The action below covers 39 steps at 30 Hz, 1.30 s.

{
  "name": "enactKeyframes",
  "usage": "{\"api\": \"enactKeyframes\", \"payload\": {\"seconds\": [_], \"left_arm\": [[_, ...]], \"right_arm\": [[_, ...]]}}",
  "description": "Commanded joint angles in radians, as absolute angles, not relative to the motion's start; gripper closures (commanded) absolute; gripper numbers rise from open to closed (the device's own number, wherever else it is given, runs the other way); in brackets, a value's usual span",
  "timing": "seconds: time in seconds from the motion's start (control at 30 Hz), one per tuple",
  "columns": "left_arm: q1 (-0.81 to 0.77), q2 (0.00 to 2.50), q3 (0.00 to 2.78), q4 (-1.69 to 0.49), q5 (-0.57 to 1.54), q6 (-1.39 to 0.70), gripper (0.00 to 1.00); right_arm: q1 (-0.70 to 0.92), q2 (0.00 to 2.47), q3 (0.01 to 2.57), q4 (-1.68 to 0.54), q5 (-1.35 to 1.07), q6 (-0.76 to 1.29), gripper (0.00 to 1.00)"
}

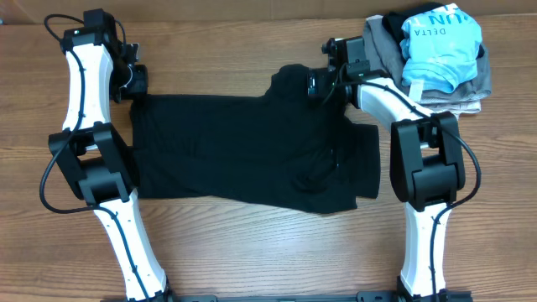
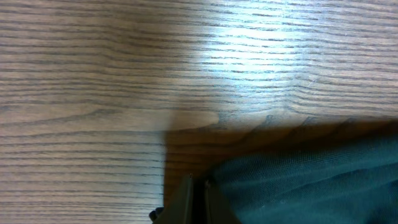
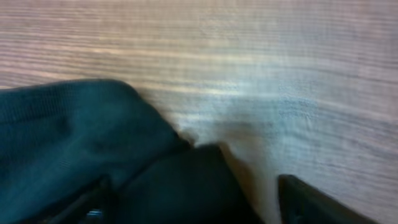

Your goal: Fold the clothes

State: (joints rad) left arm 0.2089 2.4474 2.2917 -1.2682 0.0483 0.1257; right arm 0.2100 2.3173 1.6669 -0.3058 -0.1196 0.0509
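Left jaws closed at a corner of the clothes [image 1: 235, 151] (right jaws wide over them).

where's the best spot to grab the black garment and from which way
Take the large black soft-fabric garment by the bunched fold on its far edge, coming down from above on the wooden table's far side. There the cloth stands up in a ridge that a pinch can likely close on, while the middle lies flat. The open right gripper straddles fabric there.
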Motion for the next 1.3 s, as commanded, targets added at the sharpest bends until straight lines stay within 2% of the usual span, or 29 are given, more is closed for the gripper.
{"api": "enactKeyframes", "payload": {"seconds": [0.0,0.13,0.33,0.8,1.03,1.23,1.27], "left_arm": [[0.2,2.452,2.314,-1.268,0.044,0.108,0.96],[0.2,2.452,2.314,-1.267,0.044,0.108,0.96],[0.201,2.452,2.315,-1.263,0.033,0.109,0.96],[0.229,2.416,2.426,-1.385,0.033,0.097,0.96],[0.229,2.416,2.436,-1.51,0.033,0.097,0.96],[0.229,2.416,2.432,-1.526,0.018,0.097,0.96],[0.229,2.416,2.431,-1.526,0.018,0.097,0.96]], "right_arm": [[0.207,2.333,1.683,-0.252,-0.138,0.084,0.3],[0.207,2.333,1.684,-0.218,-0.162,0.106,0.7],[0.204,2.32,1.73,-0.33,-0.162,0.105,0.96],[0.194,2.196,2.09,-1.02,-0.206,0.078,0.96],[0.2,2.183,2.054,-1.35,-0.316,0.107,0.96],[0.221,2.183,1.857,-1.396,-0.316,0.109,0.96],[0.223,2.183,1.834,-1.393,-0.316,0.109,0.93]]}}
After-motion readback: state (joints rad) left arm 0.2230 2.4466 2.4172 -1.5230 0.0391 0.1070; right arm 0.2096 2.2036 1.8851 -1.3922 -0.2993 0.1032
